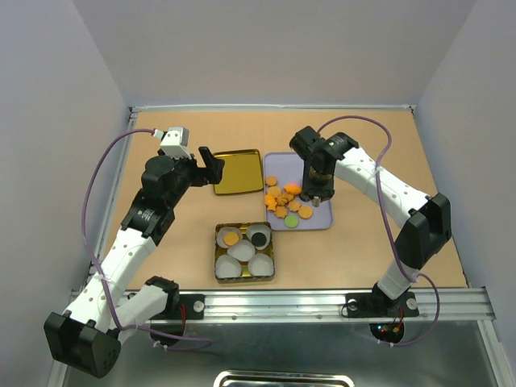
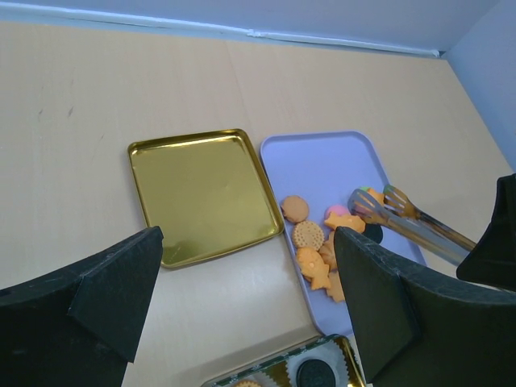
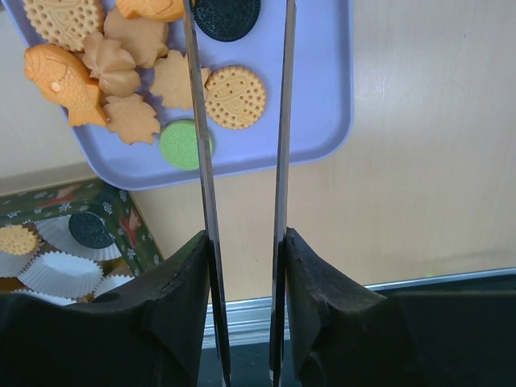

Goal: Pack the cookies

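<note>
The cookies (image 1: pixel 284 201) lie in a heap on a lavender tray (image 1: pixel 322 224): mostly orange rounds and shapes, plus one green (image 3: pixel 184 145) and one black (image 3: pixel 227 16). My right gripper (image 1: pixel 316 192) (image 3: pixel 246 242) is shut on a pair of metal tongs (image 3: pixel 199 121), whose arms stand apart over the heap. The tong tips (image 2: pixel 367 201) are at the cookies; I cannot tell if they grip one. A tin (image 1: pixel 218 254) of white paper cups holds one orange cookie (image 1: pixel 230 239) and one black cookie (image 1: pixel 259 239). My left gripper (image 1: pixel 211 165) (image 2: pixel 246 242) is open and empty, left of the tray.
A gold lid (image 1: pixel 238 171) (image 2: pixel 201 193) lies flat just left of the lavender tray, touching its edge. The tin sits in front of the tray, near the table's front rail (image 1: pixel 322 300). Grey walls close in the left, back and right sides.
</note>
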`<act>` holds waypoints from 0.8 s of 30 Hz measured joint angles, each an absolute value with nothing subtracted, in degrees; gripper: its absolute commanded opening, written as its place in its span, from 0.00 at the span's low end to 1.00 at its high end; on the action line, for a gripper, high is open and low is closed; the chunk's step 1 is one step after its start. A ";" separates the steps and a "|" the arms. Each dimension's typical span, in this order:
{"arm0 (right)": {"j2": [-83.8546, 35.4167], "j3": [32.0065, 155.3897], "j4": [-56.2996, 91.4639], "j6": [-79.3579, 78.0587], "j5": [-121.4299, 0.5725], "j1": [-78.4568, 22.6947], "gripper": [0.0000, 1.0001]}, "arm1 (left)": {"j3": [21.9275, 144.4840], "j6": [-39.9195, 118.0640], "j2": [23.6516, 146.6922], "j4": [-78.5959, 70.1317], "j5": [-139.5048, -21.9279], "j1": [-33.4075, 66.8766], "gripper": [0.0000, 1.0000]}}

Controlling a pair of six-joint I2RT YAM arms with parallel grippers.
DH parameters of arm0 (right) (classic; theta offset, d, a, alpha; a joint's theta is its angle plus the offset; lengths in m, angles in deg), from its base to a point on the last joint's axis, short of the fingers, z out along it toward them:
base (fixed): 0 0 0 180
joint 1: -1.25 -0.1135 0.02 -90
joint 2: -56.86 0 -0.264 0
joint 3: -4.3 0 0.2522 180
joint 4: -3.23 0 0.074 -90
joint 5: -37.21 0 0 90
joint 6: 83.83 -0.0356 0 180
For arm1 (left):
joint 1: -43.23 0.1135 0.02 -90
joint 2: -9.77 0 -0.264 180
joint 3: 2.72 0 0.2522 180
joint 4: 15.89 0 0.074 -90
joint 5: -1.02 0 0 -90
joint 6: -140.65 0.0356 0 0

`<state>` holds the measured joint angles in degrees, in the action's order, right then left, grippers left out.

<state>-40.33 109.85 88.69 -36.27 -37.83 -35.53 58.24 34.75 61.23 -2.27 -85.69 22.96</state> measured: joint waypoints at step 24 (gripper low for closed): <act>-38.01 123.36 93.69 -33.41 -45.15 -36.82 0.31 | 58.52 35.80 61.60 -0.89 -87.74 22.94 0.99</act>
<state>-38.01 123.36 93.69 -33.41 -45.15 -36.82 58.52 35.80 61.60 -0.89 -87.74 22.94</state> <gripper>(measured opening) 0.429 0.986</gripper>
